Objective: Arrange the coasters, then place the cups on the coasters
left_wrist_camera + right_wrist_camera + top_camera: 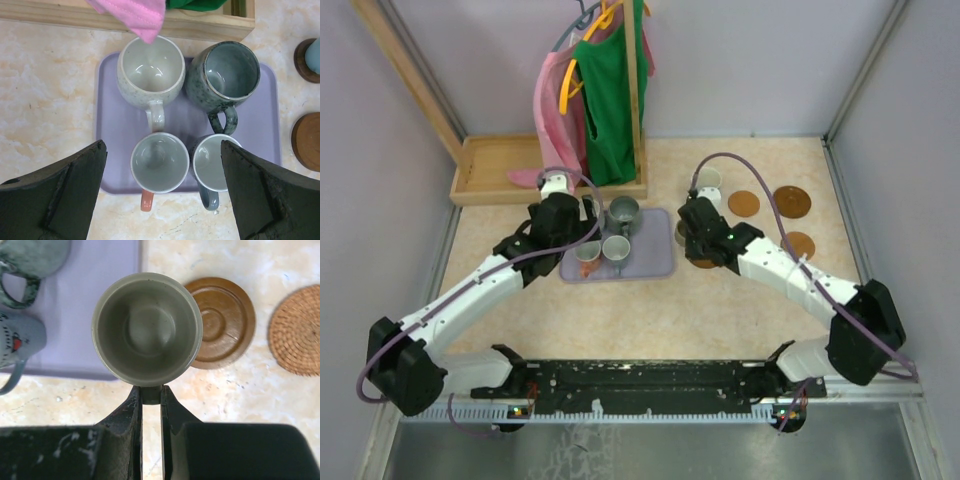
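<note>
Grey-green cup [147, 329] pinched by handle in right jaws, at tray [100, 300] edge, just left of brown coaster [222, 322]. Shift right until cup centres over coaster, lower level, then release. Left jaws wide, empty, over four tray cups [160, 162].

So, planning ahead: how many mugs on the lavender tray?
4: pale speckled mug far left, dark green mug far right, orange-handled mug near left, blue-handled mug near right.

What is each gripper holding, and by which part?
Right gripper pinches the olive-grey cup by its handle; left gripper is open, holding nothing.
</note>
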You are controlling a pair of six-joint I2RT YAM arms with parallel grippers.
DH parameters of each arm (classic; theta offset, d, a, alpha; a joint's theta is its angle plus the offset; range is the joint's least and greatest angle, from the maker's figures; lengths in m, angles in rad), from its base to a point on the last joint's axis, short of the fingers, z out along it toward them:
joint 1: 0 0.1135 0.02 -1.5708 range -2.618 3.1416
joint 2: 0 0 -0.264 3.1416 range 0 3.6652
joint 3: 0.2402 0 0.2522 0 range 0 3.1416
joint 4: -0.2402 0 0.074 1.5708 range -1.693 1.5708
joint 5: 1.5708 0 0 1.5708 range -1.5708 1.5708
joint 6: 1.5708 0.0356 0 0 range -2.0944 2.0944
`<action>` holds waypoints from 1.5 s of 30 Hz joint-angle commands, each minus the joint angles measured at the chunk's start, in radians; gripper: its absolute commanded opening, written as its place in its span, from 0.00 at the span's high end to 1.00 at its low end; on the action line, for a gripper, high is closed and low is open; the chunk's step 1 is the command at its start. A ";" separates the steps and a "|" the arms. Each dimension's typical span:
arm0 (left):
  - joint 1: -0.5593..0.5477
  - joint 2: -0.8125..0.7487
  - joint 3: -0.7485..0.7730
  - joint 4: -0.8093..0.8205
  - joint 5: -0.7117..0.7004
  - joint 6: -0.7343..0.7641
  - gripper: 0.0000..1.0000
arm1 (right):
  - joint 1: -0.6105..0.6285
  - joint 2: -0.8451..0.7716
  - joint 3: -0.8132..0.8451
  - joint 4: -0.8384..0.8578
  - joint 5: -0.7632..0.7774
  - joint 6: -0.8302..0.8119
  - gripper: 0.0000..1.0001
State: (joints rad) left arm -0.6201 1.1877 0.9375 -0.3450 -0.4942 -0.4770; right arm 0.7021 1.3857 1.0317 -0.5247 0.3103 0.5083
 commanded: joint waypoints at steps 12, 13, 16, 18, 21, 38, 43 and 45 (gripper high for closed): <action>0.006 0.025 0.042 0.031 0.036 0.027 0.00 | -0.197 -0.194 -0.148 0.009 0.117 0.020 1.00; 0.006 0.022 0.041 0.029 0.035 0.029 0.00 | -0.217 -0.192 -0.151 0.015 0.117 0.012 1.00; 0.006 0.014 0.037 0.024 0.030 0.029 0.00 | -0.291 -0.176 -0.149 0.046 0.102 -0.018 1.00; 0.006 0.011 0.035 0.022 0.029 0.030 0.00 | -0.331 -0.161 -0.151 0.088 0.088 -0.043 1.00; 0.006 0.005 0.039 0.013 0.024 0.032 0.00 | -0.382 -0.121 -0.143 0.150 0.060 -0.087 1.00; 0.009 -0.031 0.011 -0.006 0.002 0.026 0.00 | -0.524 0.118 -0.024 0.409 -0.039 -0.212 1.00; 0.014 -0.036 0.006 -0.009 0.002 0.028 0.00 | -0.527 0.188 0.026 0.426 -0.027 -0.242 1.00; 0.015 -0.039 0.005 -0.011 -0.001 0.028 0.00 | -0.530 0.212 0.040 0.434 -0.023 -0.249 1.00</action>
State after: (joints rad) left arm -0.6147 1.1740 0.9493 -0.3443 -0.4820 -0.4618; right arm 0.1864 1.5673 0.9974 -0.1917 0.2680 0.2970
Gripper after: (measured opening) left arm 0.998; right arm 0.105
